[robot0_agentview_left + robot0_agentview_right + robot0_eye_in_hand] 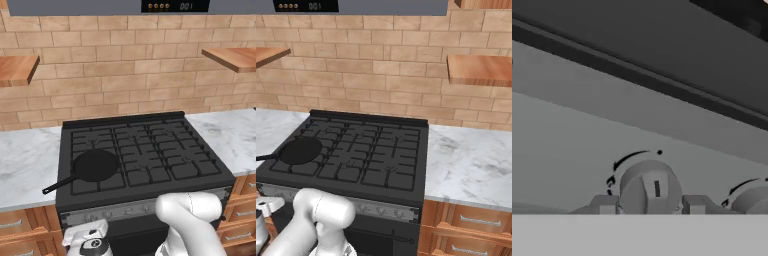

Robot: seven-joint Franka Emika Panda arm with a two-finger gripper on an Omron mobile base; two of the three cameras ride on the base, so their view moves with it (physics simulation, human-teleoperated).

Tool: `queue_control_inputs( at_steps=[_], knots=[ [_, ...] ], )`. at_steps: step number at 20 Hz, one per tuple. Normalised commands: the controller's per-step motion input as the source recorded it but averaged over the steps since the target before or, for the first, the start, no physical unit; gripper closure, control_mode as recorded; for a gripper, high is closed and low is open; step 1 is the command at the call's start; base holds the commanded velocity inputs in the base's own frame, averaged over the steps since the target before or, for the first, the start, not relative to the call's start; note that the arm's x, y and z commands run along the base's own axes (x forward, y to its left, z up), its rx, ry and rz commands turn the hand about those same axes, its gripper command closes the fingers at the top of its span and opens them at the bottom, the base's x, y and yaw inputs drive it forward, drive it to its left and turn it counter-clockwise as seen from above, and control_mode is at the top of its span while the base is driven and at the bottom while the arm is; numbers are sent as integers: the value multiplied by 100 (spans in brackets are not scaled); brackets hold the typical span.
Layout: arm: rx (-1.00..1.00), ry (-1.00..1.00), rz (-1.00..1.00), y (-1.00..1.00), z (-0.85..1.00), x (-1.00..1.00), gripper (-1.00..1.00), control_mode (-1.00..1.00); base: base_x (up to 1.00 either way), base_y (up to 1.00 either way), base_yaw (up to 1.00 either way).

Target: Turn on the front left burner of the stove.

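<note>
Your gripper (649, 205) sits right up against the grey control strip (572, 130) of the stove (145, 150), with one knob (648, 187) centred between the two fingertips (605, 205). The tips stand on either side of that knob, spread wider than it, and neither is clearly touching it, so you have nothing clamped. The knob's raised bar runs upright in the hand view, with a short dark mark on it and a curved arrow and dot printed above. A second knob (751, 200) lies just beside the gripper on the far right of the hand view, partly cut off.

In the left base view the hand (87, 240) is low, in front of the left end of the knob row, and the white arm (192, 220) bends in from the right.

The front left burner (95, 172) is above and beyond your gripper, at the near-left corner of the black grate. A round black skillet (95, 165) rests on it, covering much of that section, its long handle (57, 186) pointing out over the stove's left edge toward the marble counter (25, 160). From the right base view the same skillet (301, 150) shows at the left of the cooktop, and the arm's elbow (323, 210) hides part of the knob strip.

The dark band above the strip in the hand view is the cooktop's edge (662, 45).
</note>
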Motion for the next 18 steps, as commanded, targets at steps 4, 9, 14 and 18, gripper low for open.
queue_control_inputs(
  at_steps=[4, 9, 14, 18],
  knots=[
    [-49, 4, -8, 30, 0, -5, 100, -100, 0, 0, 0],
    [-52, 4, -8, 33, -7, -3, 100, -100, 0, 0, 0],
    [-48, 0, -5, 30, -14, -2, 100, -100, 0, 0, 0],
    [-24, 0, 0, 16, -12, -1, 100, -100, 0, 0, 0]
  ],
)
